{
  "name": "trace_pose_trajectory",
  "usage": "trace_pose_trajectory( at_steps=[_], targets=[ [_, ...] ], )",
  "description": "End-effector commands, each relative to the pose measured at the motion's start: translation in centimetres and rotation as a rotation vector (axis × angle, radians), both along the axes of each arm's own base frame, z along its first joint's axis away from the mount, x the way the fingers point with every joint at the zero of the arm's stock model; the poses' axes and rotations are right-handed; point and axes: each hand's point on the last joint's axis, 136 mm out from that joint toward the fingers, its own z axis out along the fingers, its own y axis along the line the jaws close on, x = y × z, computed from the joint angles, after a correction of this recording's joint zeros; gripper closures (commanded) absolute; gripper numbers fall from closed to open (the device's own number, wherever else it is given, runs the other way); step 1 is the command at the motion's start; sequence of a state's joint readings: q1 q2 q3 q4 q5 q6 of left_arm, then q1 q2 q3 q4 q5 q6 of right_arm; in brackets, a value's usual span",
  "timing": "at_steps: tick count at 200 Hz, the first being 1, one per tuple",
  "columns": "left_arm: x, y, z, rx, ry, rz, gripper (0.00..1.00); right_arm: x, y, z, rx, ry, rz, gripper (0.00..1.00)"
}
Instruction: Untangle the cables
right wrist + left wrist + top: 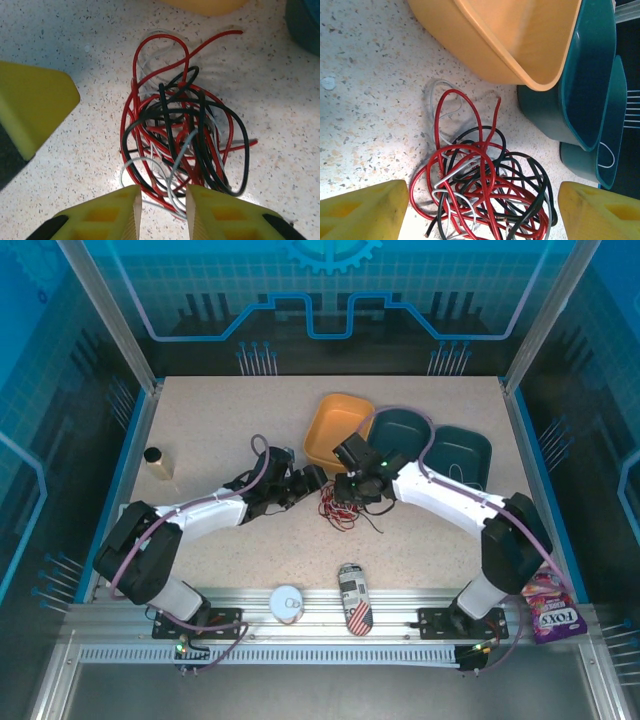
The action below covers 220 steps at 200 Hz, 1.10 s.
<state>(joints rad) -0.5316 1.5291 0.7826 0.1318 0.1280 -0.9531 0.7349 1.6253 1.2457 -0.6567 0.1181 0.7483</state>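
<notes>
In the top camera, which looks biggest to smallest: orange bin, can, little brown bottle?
Largest: orange bin.
Next: can.
Smallest: brown bottle, though it sits farther back.

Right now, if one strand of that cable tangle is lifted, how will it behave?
Likely floppy: the cables lie in loose loops. Probably light, being so thin. The red, black and white strands interlace, so lifting one may drag the bundle.
</notes>
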Motion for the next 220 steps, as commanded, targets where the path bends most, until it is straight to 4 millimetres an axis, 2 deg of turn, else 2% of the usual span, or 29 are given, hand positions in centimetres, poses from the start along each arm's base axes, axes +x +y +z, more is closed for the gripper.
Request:
trace_pose_trajectory(
  at_steps=[1, 85, 145, 187, 220],
  targets=[
    [-0.5, 0.7, -0.6, -0.01, 0.028, 0.019, 0.2, 0.2, 0.5, 0.0, -0.026, 0.014, 0.009, 0.71],
    [-1.3, 1.9, -1.4, 0.065, 0.041, 0.017, 0.16, 0.5, 0.2, -1.6, -0.071, 0.034, -0.016, 0.75],
    [-1.4, 2.3, -1.1, 0.097, 0.026, 0.009, 0.11, 0.8, 0.1, -2.5, -0.095, 0.04, -0.033, 0.78],
    [-1.6, 2.1, -0.3, 0.111, -0.014, -0.041, 0.07, 1.0, 0.3, -1.5, -0.069, 0.016, -0.029, 0.95],
    [-1.6, 1.4, 1.2, 0.111, -0.086, -0.115, 0.06, 0.9, 0.1, 0.3, -0.039, -0.028, -0.021, 0.98]
  ],
)
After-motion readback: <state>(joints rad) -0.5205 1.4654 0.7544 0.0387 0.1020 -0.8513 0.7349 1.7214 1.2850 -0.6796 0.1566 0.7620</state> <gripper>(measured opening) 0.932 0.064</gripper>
